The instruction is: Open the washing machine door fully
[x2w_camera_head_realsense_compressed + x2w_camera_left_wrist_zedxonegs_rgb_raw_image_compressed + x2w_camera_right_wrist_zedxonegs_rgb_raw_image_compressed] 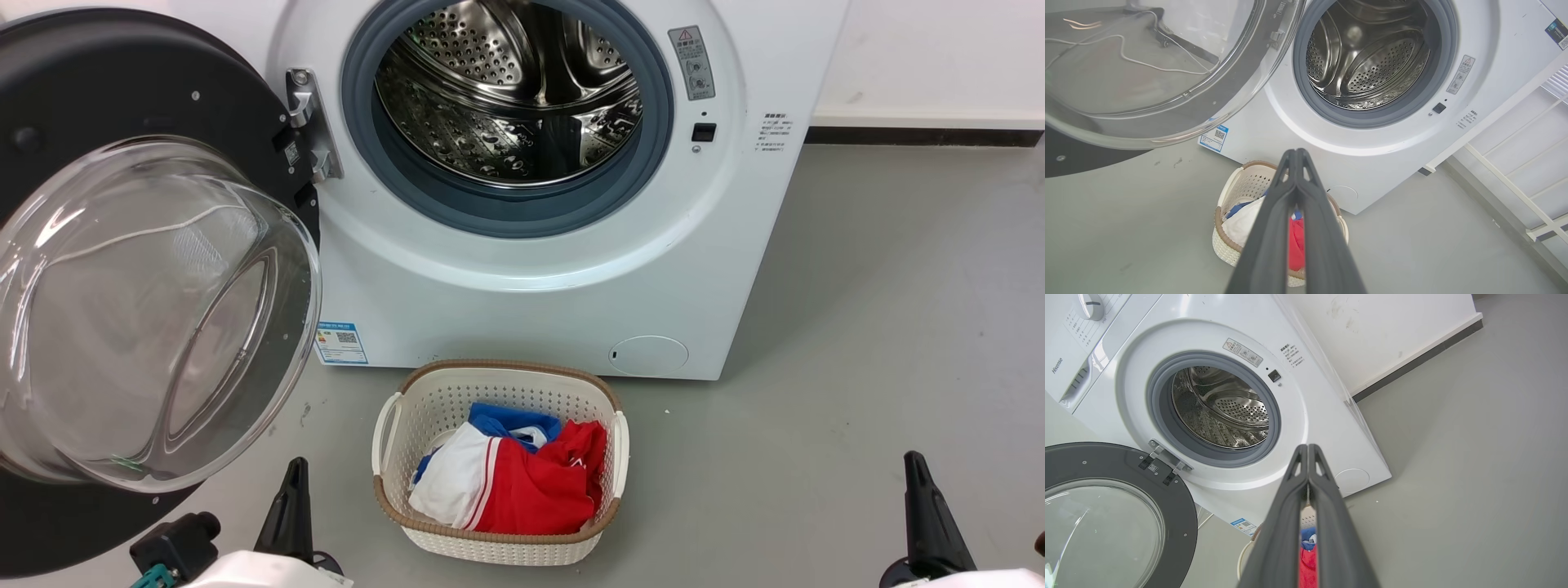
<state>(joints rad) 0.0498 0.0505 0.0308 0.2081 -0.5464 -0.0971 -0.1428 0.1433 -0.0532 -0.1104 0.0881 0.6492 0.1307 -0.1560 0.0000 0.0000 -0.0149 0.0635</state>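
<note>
A: Door status?
B: We see the washing machine door [98,90] swung wide on its hinge [310,122], left of the washing machine [531,302].
A: Grippers?
B: Our left gripper [1296,152] and right gripper [1307,446] are both pressed together, holding nothing, clear of the door.

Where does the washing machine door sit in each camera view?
Head view: washing machine door at far left, swung open.
Left wrist view: door at upper left.
Right wrist view: door at lower left.
Shared landmark: blue label low on the washing machine front.
</note>
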